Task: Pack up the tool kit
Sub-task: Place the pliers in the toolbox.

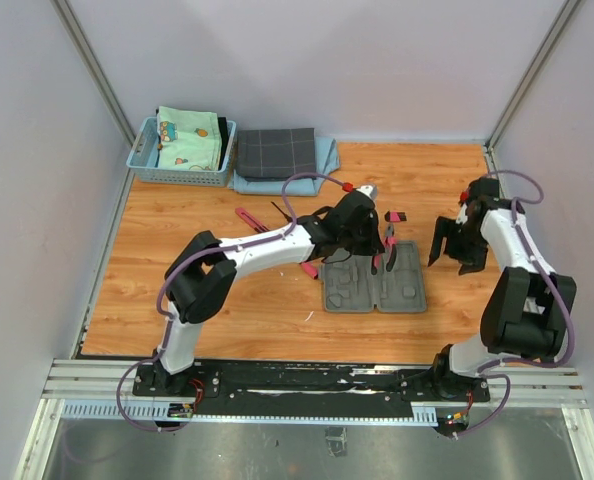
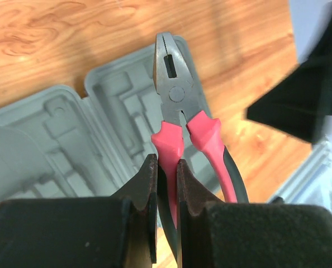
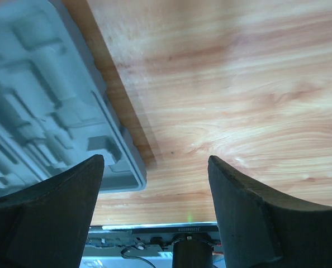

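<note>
Left fingers (image 2: 146, 190) clamp one handle of the pliers (image 2: 174, 95) above the open case (image 2: 54, 128), right fingers (image 3: 54, 206) apart; next, I'd say, they need lining up with their slot.

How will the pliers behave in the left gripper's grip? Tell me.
Stiff metal, probably head-heavy: the pliers jut well past the left gripper and may droop. Only one handle looks clamped, so the other could swing. Pink sleeves likely resist slipping.
</note>
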Robot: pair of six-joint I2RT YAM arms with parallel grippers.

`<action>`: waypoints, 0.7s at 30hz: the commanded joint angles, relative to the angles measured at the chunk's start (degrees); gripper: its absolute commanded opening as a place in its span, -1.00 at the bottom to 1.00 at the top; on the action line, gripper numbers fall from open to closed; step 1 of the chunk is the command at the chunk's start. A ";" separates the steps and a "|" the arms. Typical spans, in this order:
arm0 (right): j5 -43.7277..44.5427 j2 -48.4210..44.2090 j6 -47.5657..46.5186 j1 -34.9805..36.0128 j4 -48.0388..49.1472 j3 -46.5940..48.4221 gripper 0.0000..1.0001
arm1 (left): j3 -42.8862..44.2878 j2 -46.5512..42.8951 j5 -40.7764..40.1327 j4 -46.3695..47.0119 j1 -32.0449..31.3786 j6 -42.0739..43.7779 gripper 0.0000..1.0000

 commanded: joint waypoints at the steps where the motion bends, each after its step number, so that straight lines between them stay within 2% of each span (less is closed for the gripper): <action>1: 4.92 -4.57 1.70 0.31 -6.70 9.24 0.53 | 4.85 2.96 -10.10 -4.05 -2.02 2.86 -1.00; 6: 5.61 -5.19 1.37 -0.44 -10.72 13.87 0.54 | 7.99 6.15 -14.18 -5.98 -4.09 1.02 -0.99; 14: 5.50 -9.98 1.17 -3.11 -11.77 12.38 0.55 | 15.38 11.44 -17.69 -7.83 -7.69 -1.05 -0.99; 21: 3.65 -13.47 0.48 -7.00 -11.79 12.49 0.55 | 18.43 14.63 -20.78 -8.72 -9.50 -1.80 -1.00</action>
